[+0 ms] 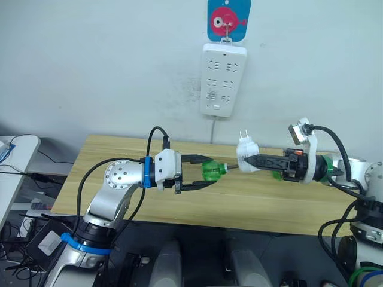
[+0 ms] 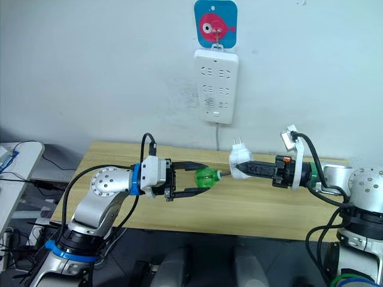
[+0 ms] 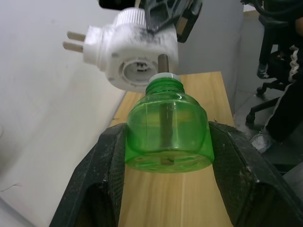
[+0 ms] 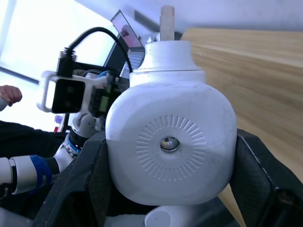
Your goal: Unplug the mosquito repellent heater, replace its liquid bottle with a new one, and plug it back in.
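Two tools meet: left tool [image 1: 200, 174] clamps green bottle [image 1: 213, 170], right tool [image 1: 254, 161] clamps heater [image 1: 246, 154].

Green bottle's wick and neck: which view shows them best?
The left wrist view: the green bottle sits close up between the left gripper fingers, wick visible. Both eye views show it small, side-on; the right wrist view shows the heater.

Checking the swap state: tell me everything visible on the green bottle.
The green bottle is small, translucent green plastic, squat with a narrower threaded neck and white collar. A thin wick rod runs up its centre and out of the neck toward the socket of the mosquito repellent heater, which the right gripper holds. The bottle is out of the heater, lying sideways above the wooden table, clamped at its sides between the left gripper's fingers.
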Robot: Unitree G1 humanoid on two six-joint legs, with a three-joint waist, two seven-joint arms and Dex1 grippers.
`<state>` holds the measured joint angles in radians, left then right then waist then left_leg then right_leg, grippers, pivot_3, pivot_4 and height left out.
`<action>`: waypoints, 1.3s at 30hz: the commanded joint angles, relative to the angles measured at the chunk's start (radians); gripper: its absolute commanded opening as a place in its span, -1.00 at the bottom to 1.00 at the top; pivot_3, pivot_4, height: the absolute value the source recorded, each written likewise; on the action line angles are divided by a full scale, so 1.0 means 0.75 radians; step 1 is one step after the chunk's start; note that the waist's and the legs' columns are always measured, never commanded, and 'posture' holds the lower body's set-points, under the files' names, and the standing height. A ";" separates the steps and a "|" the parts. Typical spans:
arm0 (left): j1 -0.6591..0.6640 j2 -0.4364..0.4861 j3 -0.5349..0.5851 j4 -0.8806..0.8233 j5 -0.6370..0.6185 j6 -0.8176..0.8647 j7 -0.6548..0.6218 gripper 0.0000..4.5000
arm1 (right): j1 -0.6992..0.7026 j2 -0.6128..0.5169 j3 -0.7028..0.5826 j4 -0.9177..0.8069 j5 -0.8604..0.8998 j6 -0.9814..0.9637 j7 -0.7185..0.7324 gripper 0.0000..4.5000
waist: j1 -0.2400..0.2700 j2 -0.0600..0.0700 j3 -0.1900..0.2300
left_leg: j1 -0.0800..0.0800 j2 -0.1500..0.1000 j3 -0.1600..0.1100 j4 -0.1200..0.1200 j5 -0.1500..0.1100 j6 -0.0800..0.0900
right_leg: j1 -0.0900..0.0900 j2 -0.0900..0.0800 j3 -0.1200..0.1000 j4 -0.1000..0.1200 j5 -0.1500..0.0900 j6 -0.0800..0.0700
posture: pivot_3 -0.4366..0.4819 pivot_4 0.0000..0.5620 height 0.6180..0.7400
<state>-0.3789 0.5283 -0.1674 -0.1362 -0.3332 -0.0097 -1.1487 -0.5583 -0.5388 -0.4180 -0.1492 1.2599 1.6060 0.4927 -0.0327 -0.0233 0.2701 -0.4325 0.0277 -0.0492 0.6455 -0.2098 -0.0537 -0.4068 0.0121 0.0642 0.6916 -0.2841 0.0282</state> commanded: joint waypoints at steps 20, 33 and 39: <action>-0.097 -0.064 -0.001 0.023 -0.031 -0.032 -0.028 0.00 | 0.136 -0.314 0.378 -0.087 0.949 -0.523 -0.616 0.32 | -0.008 0.000 0.000 | 0.000 0.000 -0.001 0.000 0.000 0.000 | 0.000 0.004 0.000 0.000 0.000 0.000 | -0.10 -0.16 1.00; -0.101 -0.075 0.022 -0.003 -0.065 0.019 -0.023 0.00 | 0.162 -0.403 0.423 -0.075 0.950 -0.561 -0.564 0.32 | -0.007 0.000 0.000 | 0.000 0.001 -0.001 0.000 0.000 0.000 | 0.000 0.003 0.000 -0.001 0.000 0.000 | -0.10 -0.14 1.00; -0.120 -0.077 0.030 0.012 -0.066 0.021 -0.030 0.00 | 0.173 -0.435 0.443 -0.077 0.950 -0.569 -0.543 0.32 | -0.006 0.000 0.000 | 0.000 0.001 0.000 0.000 0.000 0.000 | 0.000 0.004 0.000 -0.002 0.000 0.001 | -0.10 -0.14 1.00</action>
<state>-0.4461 0.4820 -0.1569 -0.0872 -0.3516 0.0164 -1.1691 -0.4361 -0.8547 -0.0946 -0.1767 1.9462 1.1836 0.0685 -0.0372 -0.0234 0.2702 -0.4325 0.0285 -0.0495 0.6453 -0.2098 -0.0535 -0.4070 0.0148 0.0643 0.6901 -0.2843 0.0286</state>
